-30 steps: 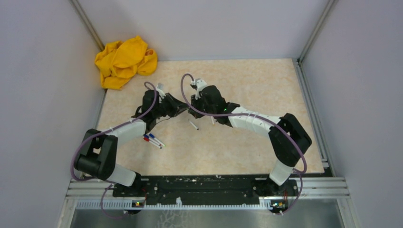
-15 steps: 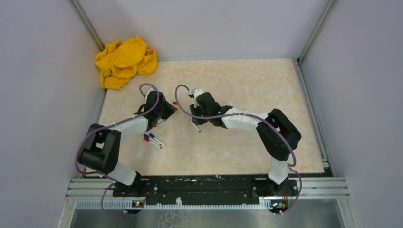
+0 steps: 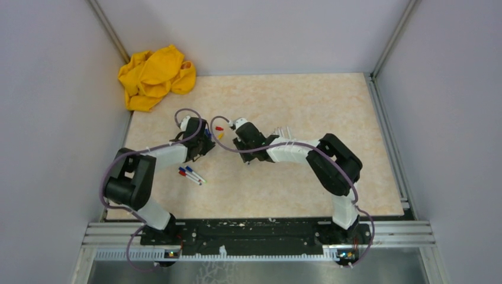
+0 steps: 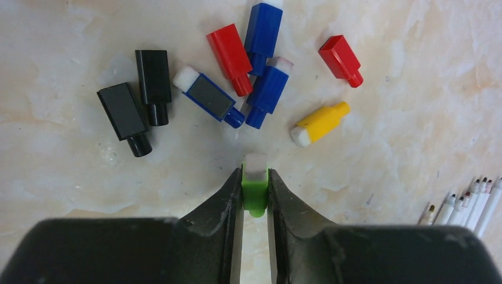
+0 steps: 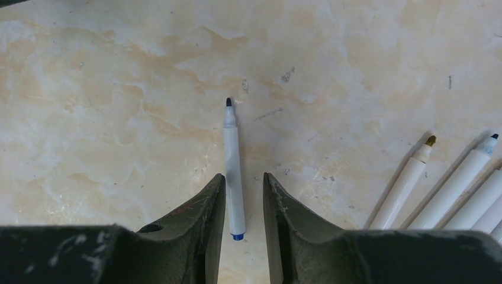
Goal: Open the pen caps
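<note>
In the left wrist view my left gripper (image 4: 255, 177) is shut on a green pen cap (image 4: 255, 190) with a white end, low over the table. Just beyond it lie several loose pen caps: two black (image 4: 123, 111), blue (image 4: 264, 26), red (image 4: 228, 50) and yellow (image 4: 320, 121). In the right wrist view my right gripper (image 5: 244, 180) is open. An uncapped white marker (image 5: 232, 160) with a dark tip lies on the table between its jaws. From above, the left gripper (image 3: 207, 138) and the right gripper (image 3: 240, 142) are close together at mid table.
A row of uncapped white markers (image 5: 450, 189) lies right of the right gripper and also shows in the left wrist view (image 4: 467, 204). Capped red and blue markers (image 3: 190, 174) lie by the left arm. A crumpled yellow cloth (image 3: 155, 76) sits in the far left corner.
The two grippers, joined at the pen a second ago, have pulled apart and dropped toward the table. The left moved over to the cap pile. The marker now lies between the right's open jaws.
</note>
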